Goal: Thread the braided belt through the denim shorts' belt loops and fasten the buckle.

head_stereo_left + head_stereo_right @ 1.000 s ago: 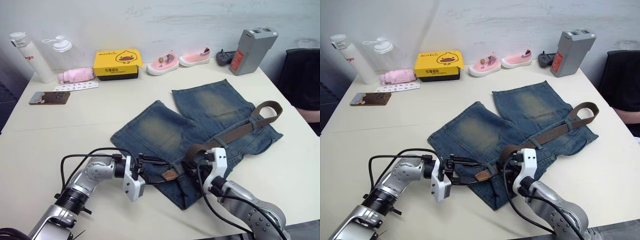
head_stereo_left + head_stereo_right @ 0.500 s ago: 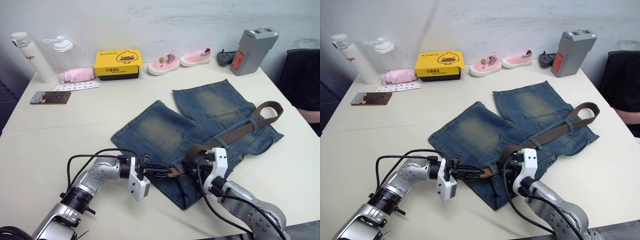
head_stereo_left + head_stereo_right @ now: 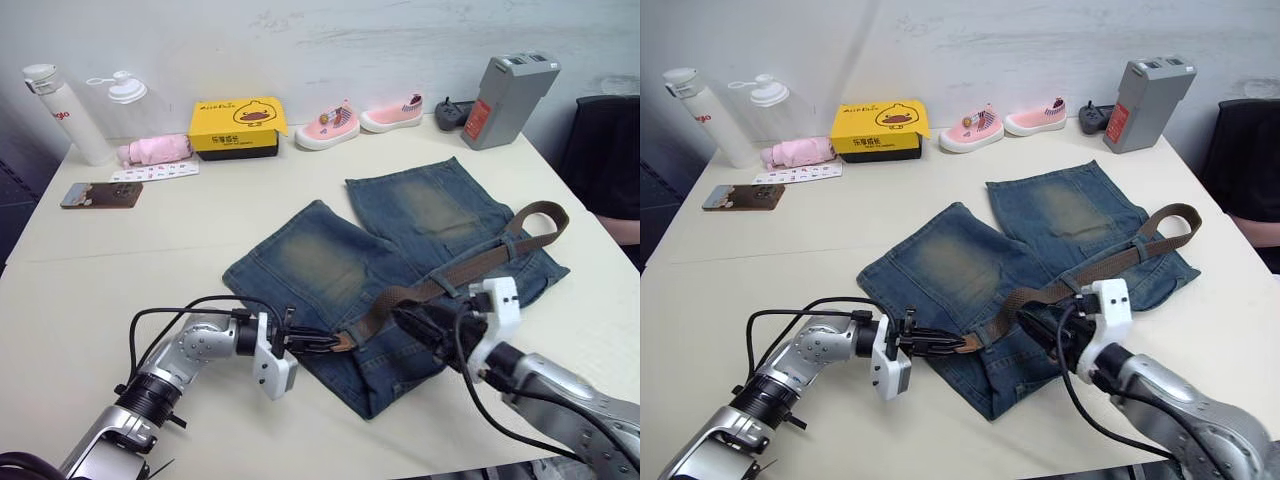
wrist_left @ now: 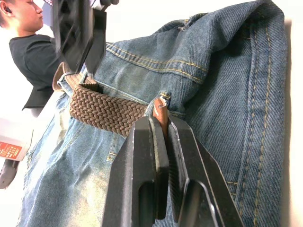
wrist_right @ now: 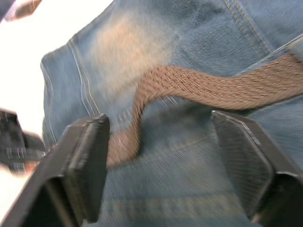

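Left hand pressed together on the tan tip of the belt, right at the waistband edge of the shorts lying flat on the bench. Right hand spread wide just above the belt's middle, strap arching up between its fingers without touching. Beyond the right hand, belt running on across the shorts through a loop and curling back at the far edge.

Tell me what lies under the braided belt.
The braided belt lies on the denim shorts, along the waistband. The left gripper pinches its tan tip. The denim and any belt loops beneath the strap are covered.
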